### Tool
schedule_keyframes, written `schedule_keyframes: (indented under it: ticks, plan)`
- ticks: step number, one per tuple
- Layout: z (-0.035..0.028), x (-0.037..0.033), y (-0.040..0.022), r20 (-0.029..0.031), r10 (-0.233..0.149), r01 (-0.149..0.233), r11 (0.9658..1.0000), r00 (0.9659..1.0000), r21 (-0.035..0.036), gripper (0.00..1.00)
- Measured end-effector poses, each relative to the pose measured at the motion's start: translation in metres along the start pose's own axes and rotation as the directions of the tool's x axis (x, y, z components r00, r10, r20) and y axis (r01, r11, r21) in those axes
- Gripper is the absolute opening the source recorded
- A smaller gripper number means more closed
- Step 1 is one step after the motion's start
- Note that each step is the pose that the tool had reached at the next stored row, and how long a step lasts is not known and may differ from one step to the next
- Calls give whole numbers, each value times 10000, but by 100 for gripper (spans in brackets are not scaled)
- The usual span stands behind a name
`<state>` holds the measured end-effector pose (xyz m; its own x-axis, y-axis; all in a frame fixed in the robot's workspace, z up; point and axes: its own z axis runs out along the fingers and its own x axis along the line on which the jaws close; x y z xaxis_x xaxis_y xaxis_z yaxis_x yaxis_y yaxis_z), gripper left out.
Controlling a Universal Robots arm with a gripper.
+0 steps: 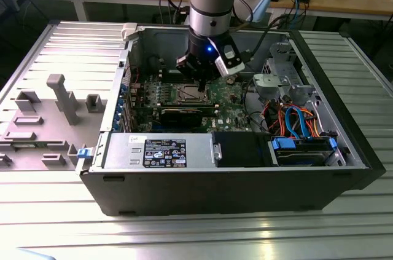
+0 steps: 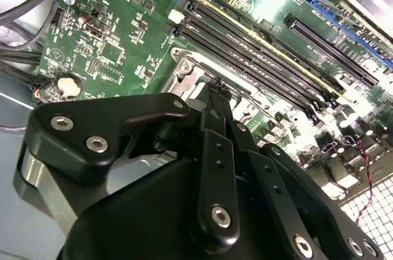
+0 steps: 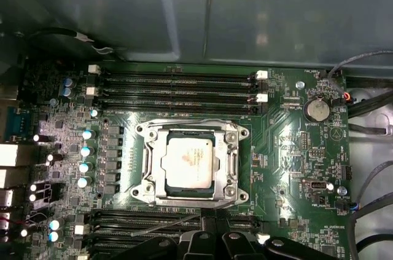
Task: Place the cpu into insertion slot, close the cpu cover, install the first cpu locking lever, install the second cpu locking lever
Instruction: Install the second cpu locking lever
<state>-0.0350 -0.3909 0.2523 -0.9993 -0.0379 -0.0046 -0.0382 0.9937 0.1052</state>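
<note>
The cpu (image 3: 190, 161), a dull silver square, lies in the insertion slot (image 3: 242, 196) on the green motherboard. The cpu cover (image 3: 149, 163), a silver frame, lies flat around it. A thin silver lever (image 3: 164, 225) slants away from the socket's edge across the memory slots, close to my gripper (image 3: 215, 230). In the second wrist view the black fingers (image 2: 213, 118) are pressed together, and the gripper (image 2: 216, 91) tip sits just at the socket's rim (image 2: 184, 69). In the exterior view my gripper (image 1: 199, 80) hangs just above the socket (image 1: 187, 93) inside the open computer case.
Long black memory slots (image 3: 178, 85) flank the socket on two sides. A black graphics card (image 1: 184, 115) and a power supply (image 1: 163, 149) lie toward the case front. Drive cage and coloured cables (image 1: 295, 118) fill the exterior view's right. Grey fixtures (image 1: 61, 97) stand outside the case.
</note>
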Motion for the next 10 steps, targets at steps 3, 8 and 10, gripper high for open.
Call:
schedule_keyframes:
  ticks: [3, 8, 10]
  plan:
    - [15, 5, -50, -318, 34, -36, 10000, 9995, -61, 11]
    - [15, 5, -51, -318, 33, -35, 10000, 9995, -61, 11]
    - [18, 6, -53, -318, 32, -35, 10000, 9995, -82, 11]
